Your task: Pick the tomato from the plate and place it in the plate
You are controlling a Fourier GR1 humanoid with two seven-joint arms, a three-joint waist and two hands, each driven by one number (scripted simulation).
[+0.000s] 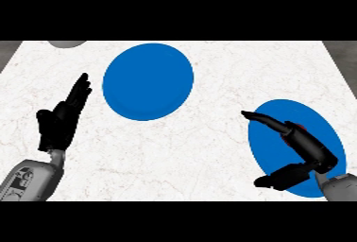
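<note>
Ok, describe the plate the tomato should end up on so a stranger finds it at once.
On the white marble counter lie two blue plates. The target plate is the one toward the far edge, left of centre, with nothing on it. The near plate lies at the right, under the right hand.

We see our right hand [307,149] over the near plate [279,111] at the counter's [209,156] right side, a tomato [296,126] barely showing under its fingers. The far plate [148,81] lies ahead and left of that hand, just right of our left hand [61,120], which rests fingers up.
</note>
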